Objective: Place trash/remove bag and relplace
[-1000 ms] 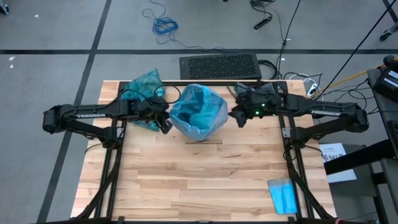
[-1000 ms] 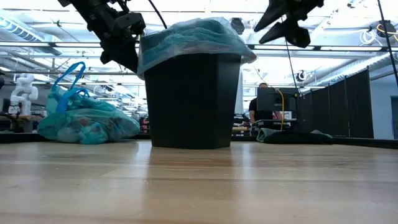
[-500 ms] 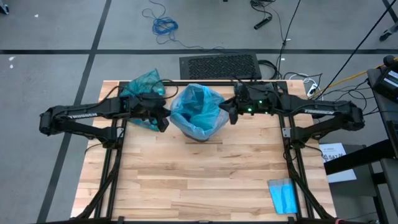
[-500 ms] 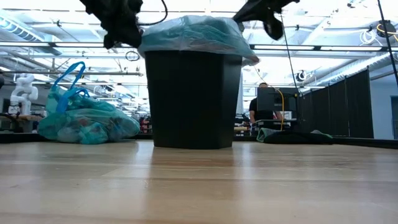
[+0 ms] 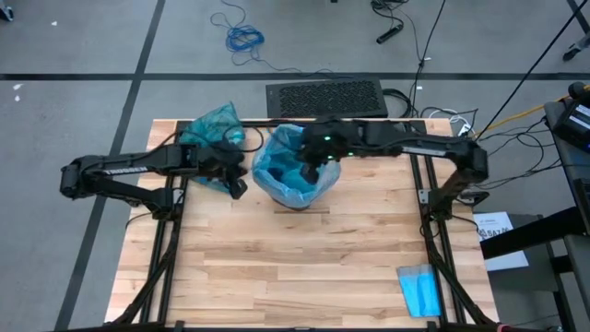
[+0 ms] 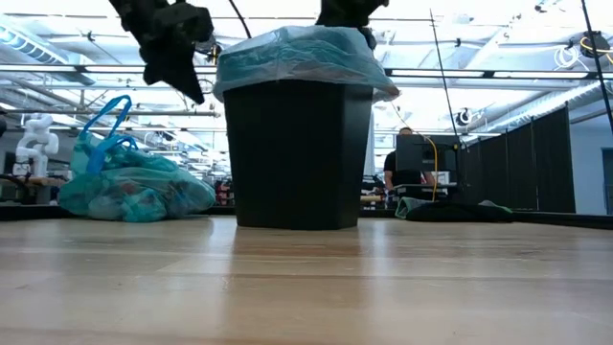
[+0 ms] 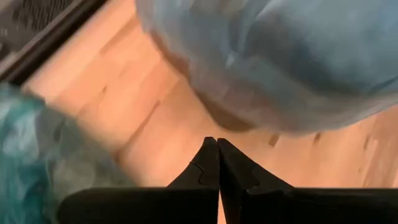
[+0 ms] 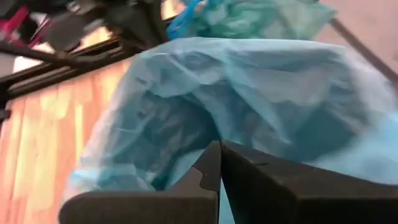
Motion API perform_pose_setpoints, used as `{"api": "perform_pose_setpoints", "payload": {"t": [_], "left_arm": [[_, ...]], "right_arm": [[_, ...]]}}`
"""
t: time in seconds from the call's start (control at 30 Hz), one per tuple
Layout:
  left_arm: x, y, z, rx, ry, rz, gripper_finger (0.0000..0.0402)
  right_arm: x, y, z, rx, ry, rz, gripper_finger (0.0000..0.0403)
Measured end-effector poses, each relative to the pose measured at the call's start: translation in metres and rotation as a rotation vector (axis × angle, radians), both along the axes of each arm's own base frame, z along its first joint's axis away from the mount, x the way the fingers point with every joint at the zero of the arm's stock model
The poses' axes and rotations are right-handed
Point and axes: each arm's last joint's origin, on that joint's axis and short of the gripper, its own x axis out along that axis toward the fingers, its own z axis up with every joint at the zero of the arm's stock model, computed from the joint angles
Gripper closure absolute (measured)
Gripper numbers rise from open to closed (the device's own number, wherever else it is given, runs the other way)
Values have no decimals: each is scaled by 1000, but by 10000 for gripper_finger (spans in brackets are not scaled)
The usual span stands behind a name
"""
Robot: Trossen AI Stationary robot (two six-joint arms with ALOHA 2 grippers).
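A black bin (image 6: 297,153) stands at the table's far middle, lined with the sky-blue bag (image 5: 281,148), whose edge is folded over the rim (image 6: 297,53). The dark teal-green bag (image 5: 212,124), knotted and full, lies on its side to the bin's left (image 6: 129,187). Loose trash is out of view. My right gripper (image 8: 219,152) is shut and reaches over the bin's mouth (image 5: 309,159), pointing into the liner. My left gripper (image 7: 217,149) is shut in the air just left of the bin (image 5: 238,184), between it and the teal bag. My right gripper's shut fingers (image 8: 261,180) stand over the inside of the sky-blue bag (image 8: 174,130), coming slanting down from the table's right. Whether they touch the plastic I cannot tell.
A black grille mat (image 5: 324,97) lies beyond the table's far edge. A small blue folded cloth (image 5: 419,290) rests at the near right corner. Bare wood stretches across the table's near half (image 5: 295,267).
My right gripper has gone toward the table's left, from beside the bin's right rim to over its mouth, and has shut. The bin and both bags have kept their places.
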Motion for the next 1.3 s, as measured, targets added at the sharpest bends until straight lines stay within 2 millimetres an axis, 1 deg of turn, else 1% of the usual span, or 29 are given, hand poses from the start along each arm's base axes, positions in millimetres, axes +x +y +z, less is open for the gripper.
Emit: {"api": "perform_pose_setpoints", "payload": {"t": [0.13,0.23,0.4,0.53,0.73,0.9,1.0,1.07,1.13,1.23,1.3], "left_arm": [[2,-2,0,-7,-8,0,402],[2,-6,3,-2,-39,-20,402],[-1,-13,7,3,-60,-84,402],[-1,-18,8,4,-60,-142,402],[-1,-20,8,13,-56,-176,402],[2,-18,10,47,-83,-196,402],[9,-14,8,73,-141,-195,402],[14,-12,3,70,-166,-193,402],[20,-11,-4,37,-202,-217,402],[32,-10,-19,-3,-190,-223,402],[40,-8,-25,-3,-185,-216,402]], "right_arm": [[23,-4,-17,-13,82,35,403],[33,-11,-32,-43,145,52,403],[36,-20,-52,-142,273,162,403],[36,-21,-55,-244,301,293,403],[43,-16,-59,-291,261,470,403],[52,-6,-77,-274,298,543,403],[56,0,-88,-259,340,559,403],[57,1,-95,-224,375,538,403],[57,0,-100,-195,404,501,403],[55,-5,-102,-147,425,444,403],[53,-9,-103,-121,432,413,403]]}}
